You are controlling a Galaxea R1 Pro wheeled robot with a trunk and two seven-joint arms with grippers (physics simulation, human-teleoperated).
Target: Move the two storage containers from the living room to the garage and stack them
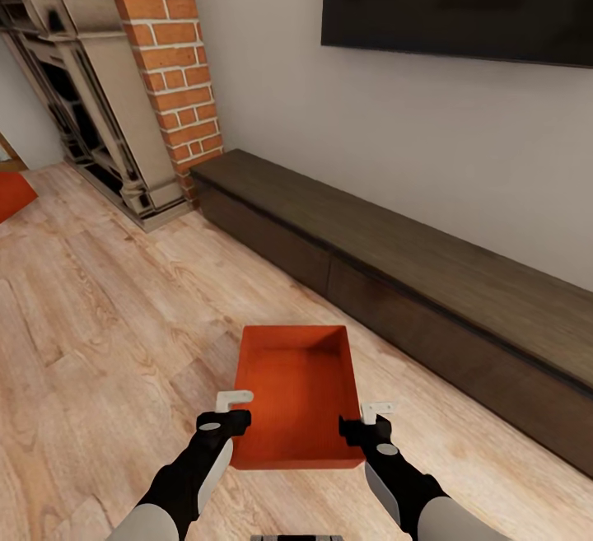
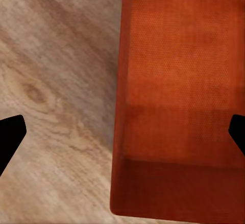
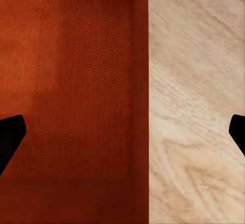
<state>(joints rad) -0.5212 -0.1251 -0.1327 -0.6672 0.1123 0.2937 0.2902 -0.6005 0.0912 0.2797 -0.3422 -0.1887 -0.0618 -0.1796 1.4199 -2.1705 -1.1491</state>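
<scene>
Under me a light wood-plank floor (image 1: 107, 319) runs from the lower edge up to the wall. A red-orange bin (image 1: 296, 393) sits on it at lower centre, open top upward. A long dark low bench (image 1: 428, 277) stands on the planks, running from centre toward the right edge, and a brick fireplace (image 1: 123, 96) rises at upper left. Something red-orange (image 1: 12, 193) lies at the left edge.

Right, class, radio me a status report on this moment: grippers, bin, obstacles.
Left gripper and right gripper open, each straddling a side wall. Container on wood floor, not lifted. Bench close on the right.
</scene>
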